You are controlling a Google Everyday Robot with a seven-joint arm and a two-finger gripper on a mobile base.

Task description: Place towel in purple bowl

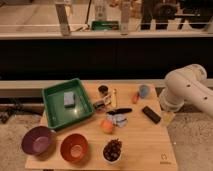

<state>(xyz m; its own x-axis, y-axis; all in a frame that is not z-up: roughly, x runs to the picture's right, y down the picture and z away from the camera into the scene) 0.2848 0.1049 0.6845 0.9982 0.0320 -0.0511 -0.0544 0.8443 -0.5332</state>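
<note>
gripper (167,115) sat at table's (145,150) right edge, grip state could not be told | towel (118,119), seemingly the pale crumpled heap, lay mid-table | purple bowl (38,141) front-left, well apart | risk: cluttered surroundings could spoil the grasp; towel might land in neighbouring orange bowl (75,147)

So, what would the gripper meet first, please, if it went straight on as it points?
The gripper, below the arm by the table's right edge, seems to point down: probably that table edge first, though depth is unclear.
</note>
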